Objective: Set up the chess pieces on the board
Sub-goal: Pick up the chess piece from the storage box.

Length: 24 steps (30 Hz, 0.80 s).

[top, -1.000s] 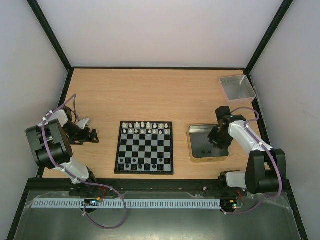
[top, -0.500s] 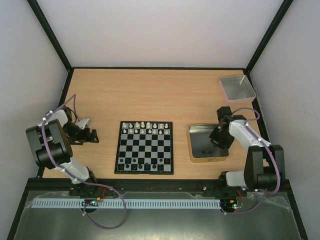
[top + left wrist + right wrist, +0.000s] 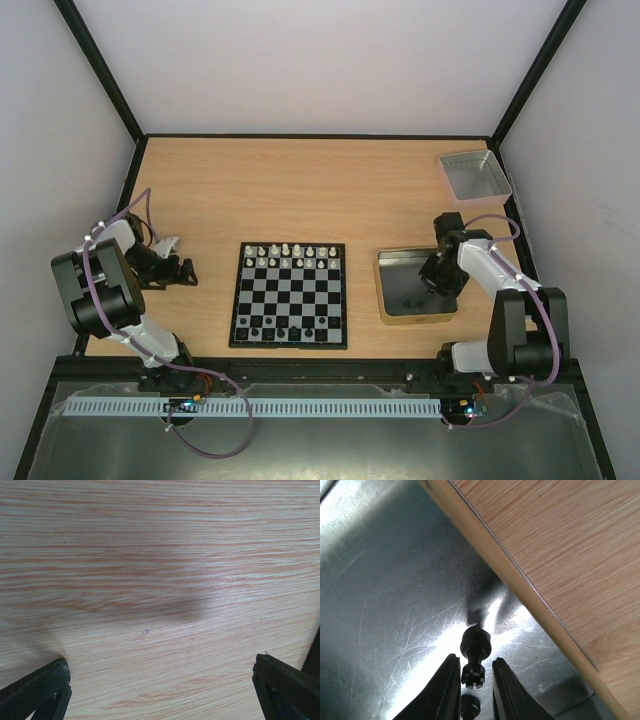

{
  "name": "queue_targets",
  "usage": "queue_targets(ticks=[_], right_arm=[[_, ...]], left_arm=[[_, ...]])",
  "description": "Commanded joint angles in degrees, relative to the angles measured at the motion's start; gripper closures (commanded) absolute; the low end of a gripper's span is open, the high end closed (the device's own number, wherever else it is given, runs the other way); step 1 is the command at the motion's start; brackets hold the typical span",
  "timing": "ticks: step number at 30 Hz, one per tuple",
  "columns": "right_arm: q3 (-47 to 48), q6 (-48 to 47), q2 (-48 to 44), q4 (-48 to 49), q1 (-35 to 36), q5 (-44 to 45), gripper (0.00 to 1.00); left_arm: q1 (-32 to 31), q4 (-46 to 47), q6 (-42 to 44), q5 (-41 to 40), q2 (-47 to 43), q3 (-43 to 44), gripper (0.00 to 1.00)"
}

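Observation:
The board (image 3: 289, 295) lies at the table's middle. White chess pieces (image 3: 286, 256) fill its two far rows and a few black pieces (image 3: 270, 327) stand on its near row. My right gripper (image 3: 432, 283) is low inside the metal tin (image 3: 400, 257). In the right wrist view its fingers (image 3: 474, 659) are narrowly apart on either side of an upright black piece with a notched crown (image 3: 475, 642); a sliver of gap shows on the right side. Another black piece (image 3: 469, 706) lies just in front of it. My left gripper (image 3: 185, 272) is wide open and empty over bare wood (image 3: 160, 662).
A grey square tray (image 3: 474, 175) sits at the far right corner. The tin's raised rim (image 3: 520, 580) runs diagonally close to my right fingers. More small black pieces (image 3: 412, 302) lie in the tin's near part. Black frame posts edge the table.
My right arm has shifted slightly within the tin, wrist settling lower. The left arm and the board pieces have not moved.

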Motion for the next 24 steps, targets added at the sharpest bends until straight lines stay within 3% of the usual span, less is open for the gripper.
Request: queue_targets(ticks=[1,11,15,24], right_arm=[[-0.8,-0.5,0.6,0.4,-0.2,1.5,0.83],[-1.1,-0.3,1.6,1.2,-0.2,1.6,0.82],[-1.0,-0.1,1.4,0.9,-0.2,1.9,0.94],[-0.1,0.0,-1.2,-0.3,0.7,1.9,0.98]], left_arm=[[0.7,-1.1,0.8,0.4,-0.5,-1.0,0.01],[2.0,-1.5,1.4,1.1,-0.5,-0.9,0.01],[2.1,-1.5,1.4,1.2,-0.6,-0.9,0.01],[2.4,-1.6,1.6,1.4,-0.4,-0.9,0.01]])
